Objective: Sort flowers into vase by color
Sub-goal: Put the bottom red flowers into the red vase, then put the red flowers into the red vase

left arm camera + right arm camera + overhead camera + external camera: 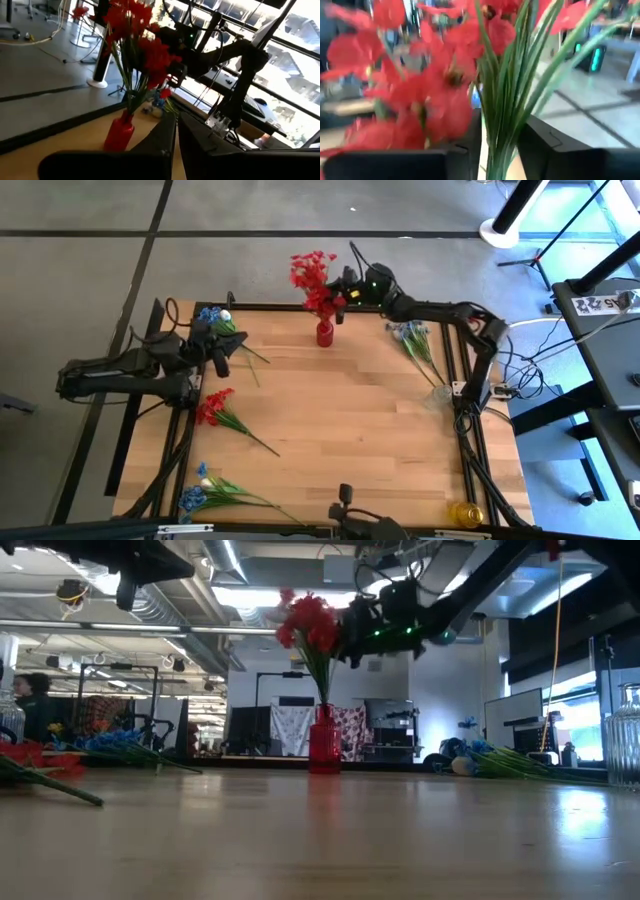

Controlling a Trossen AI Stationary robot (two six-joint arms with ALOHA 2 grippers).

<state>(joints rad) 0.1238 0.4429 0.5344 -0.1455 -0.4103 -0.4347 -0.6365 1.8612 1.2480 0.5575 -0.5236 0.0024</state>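
A red vase [325, 333] stands near the table's far edge with a bunch of red flowers [314, 278] in it; the low view shows the vase [323, 745] upright and the blossoms [308, 624] above it. My right gripper [347, 288] is at the bunch, just right of it and above the vase, opening around its green stems. My left gripper [220, 360] hovers shut at the table's left side, holding nothing. A red sprig [215, 408] lies flat on the table near it. My right gripper [500, 131] is letting go of the bundled green stems [503, 112] of the red flowers, still between its two fingers, just below the blossoms. It comes in about level from the table's right. The stems stand upright, and their lower ends sit in the red vase.
Blue and white sprigs lie at the far left [215, 318], the near left [205, 490] and the far right [414, 340]. A clear glass vase [437, 394] stands at the right edge and a yellow vase [465, 513] in the near right corner. The table's middle is bare wood.
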